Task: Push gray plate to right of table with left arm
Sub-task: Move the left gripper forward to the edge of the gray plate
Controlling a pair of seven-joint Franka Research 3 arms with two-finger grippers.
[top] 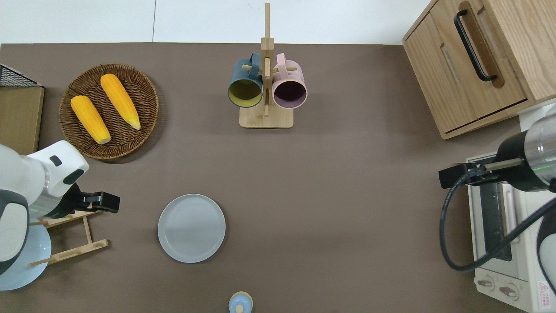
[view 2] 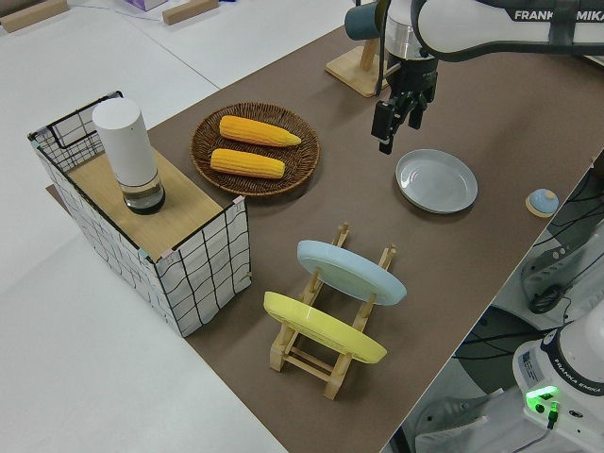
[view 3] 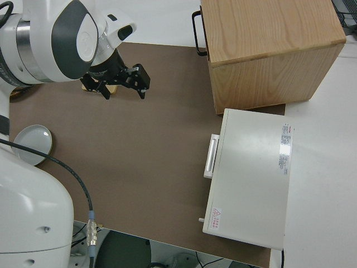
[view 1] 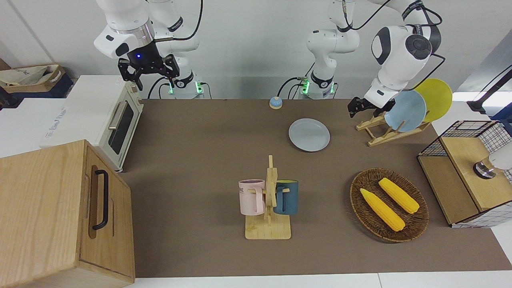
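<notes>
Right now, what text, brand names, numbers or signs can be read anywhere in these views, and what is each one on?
"FRANKA EMIKA", cut off at the edge, on the left arm link in the left side view.
Red warning triangle sticker on the toaster oven; its small print is unreadable.
Lettering on the pink mug: too small to read.
Print on the white top of the toaster oven: blurred, unreadable.

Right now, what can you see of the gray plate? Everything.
The gray plate is round, shallow and pale gray-blue with a plain raised rim, smooth and empty. It lies flat on the brown table, nearer the robots than the mug stand, beside the wooden plate rack. Nothing touches it; the left gripper is apart.
</notes>
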